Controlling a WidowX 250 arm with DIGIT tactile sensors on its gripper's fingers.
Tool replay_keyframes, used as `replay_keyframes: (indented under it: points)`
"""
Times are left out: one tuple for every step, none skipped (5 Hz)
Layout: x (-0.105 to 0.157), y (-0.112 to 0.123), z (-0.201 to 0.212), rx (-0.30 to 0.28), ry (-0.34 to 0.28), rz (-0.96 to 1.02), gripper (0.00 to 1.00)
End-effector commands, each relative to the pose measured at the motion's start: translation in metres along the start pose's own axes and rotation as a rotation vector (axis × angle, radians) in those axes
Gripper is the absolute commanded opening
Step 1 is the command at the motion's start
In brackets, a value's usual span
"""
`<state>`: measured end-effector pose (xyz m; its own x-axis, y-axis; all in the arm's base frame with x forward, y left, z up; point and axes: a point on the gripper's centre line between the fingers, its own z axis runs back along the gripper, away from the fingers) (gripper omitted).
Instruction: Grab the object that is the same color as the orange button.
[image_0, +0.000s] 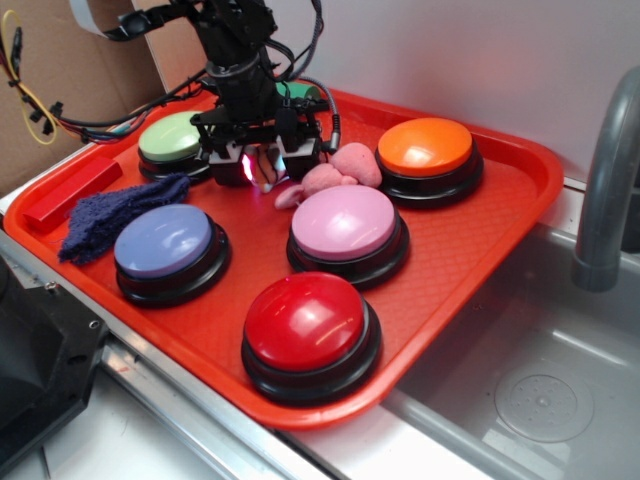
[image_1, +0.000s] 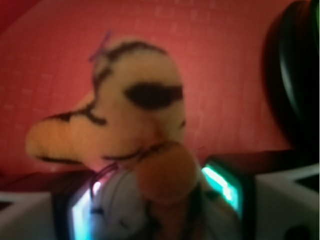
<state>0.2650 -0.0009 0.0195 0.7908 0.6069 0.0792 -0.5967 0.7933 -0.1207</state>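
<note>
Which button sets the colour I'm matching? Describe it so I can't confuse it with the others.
On the red tray by the sink, look at the far right corner. The orange button sits there, a glossy orange dome on a black base. Its nearest neighbour, the pink button, is paler, and the red one is nearest the front edge.

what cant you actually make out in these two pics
- Plush tiger: exterior view shows only part of it between the gripper's fingers; wrist view shows it large but slightly blurred.
- Whether the fingers clamp the tiger: blurred, cut off by the wrist view's bottom edge.
- Green button: partly covered by the arm in the exterior view.
- Orange button: absent from the wrist view.
</note>
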Motion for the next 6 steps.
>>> replay_keyframes:
  points:
    - [0.007, 0.003, 0.04, -0.043, -0.061, 0.006, 0.0]
    - [0.014, 0.009, 0.08, 0.057, -0.018, -0.171, 0.0]
    - [0.012, 0.019, 0.115, 0.071, -0.022, -0.287, 0.0]
    - [0.003, 0.03, 0.146, 0.036, -0.028, -0.391, 0.0]
    - [-0.003, 0.044, 0.165, -0.018, -0.074, -0.387, 0.0]
    - [-0.003, 0.058, 0.159, -0.113, -0.062, -0.258, 0.0]
